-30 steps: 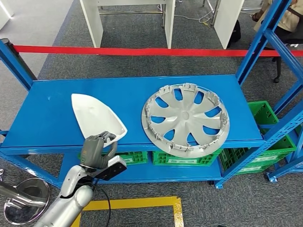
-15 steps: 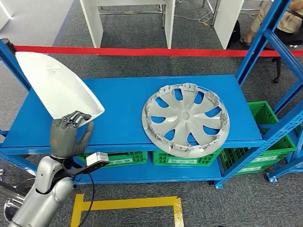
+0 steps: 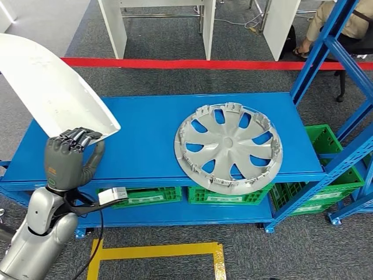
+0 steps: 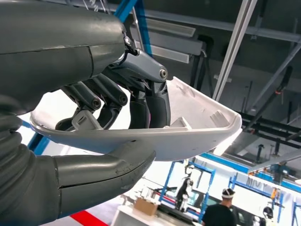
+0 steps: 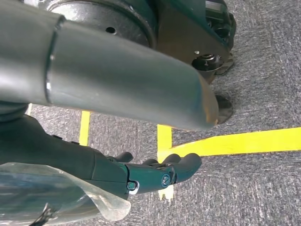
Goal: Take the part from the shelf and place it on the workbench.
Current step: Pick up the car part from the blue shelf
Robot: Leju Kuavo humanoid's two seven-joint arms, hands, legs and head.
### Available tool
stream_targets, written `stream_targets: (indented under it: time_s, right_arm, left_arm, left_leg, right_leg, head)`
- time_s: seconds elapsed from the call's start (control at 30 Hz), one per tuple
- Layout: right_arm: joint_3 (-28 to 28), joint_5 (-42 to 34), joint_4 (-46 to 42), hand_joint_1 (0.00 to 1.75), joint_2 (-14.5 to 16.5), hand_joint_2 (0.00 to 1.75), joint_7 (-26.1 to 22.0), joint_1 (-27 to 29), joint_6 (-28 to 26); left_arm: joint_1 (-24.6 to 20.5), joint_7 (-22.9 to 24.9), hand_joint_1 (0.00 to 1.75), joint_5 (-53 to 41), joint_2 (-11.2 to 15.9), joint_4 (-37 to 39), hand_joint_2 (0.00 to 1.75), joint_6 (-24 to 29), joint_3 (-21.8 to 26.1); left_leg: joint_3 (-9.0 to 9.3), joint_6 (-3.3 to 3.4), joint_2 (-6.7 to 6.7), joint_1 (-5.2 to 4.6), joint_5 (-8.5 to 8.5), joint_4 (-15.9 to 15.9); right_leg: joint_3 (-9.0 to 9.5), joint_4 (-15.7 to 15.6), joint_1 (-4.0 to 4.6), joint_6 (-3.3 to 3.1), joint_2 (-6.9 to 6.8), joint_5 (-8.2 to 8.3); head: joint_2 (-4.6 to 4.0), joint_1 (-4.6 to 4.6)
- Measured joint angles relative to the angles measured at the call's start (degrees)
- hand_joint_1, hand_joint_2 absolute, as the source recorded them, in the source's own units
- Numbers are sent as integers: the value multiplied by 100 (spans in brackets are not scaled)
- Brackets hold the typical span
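A: Where is the left hand (image 3: 66, 160)?

B: Raised at the near left end of the blue shelf (image 3: 154, 131), on its silver arm. Its dark fingers (image 3: 79, 137) lie over the near edge of the white part (image 3: 52, 90) and the thumb curls up from beneath, so it grips the part.

A: And how does the part sit?

B: It is lifted clear of the shelf top and tilted, its broad end rising toward the upper left and its narrow tip pointing at the shelf's middle. In the left wrist view the shell is clamped between the thumb below and the fingers inside it.

A: The right hand (image 5: 156, 172)?

B: It hangs low over grey carpet and yellow floor tape (image 5: 234, 141), its fingers stretched out loosely with nothing in them.

A: Any containers?

B: Green crates (image 3: 211, 195) stand on the lower tier under the shelf top, and another green crate (image 3: 325, 143) sits at the right end. I cannot tell what they hold.

A: What else lies on the shelf?

B: A silver wheel cover (image 3: 228, 146), flat, right of centre, well apart from the part.
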Motion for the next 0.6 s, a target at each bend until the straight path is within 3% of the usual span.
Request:
stream_targets:
  time_s: [0.33,0.6]
  right_arm:
    - [-11,-25,0,0,0,0,-10,-1,0]
    - [-14,-33,0,0,0,0,-8,0,-3]
  left_arm:
    - [1,174,175,-85,1,-2,175,-11,-4]
    - [0,179,175,404,17,78,175,-484,-4]
  left_leg:
    - [0,0,0,0,0,0]
    - [0,0,0,0,0,0]
  right_leg:
    - [-1,0,0,0,0,0]
    - [-1,0,0,0,0,0]
  head:
    - [0,0]
    - [0,1]
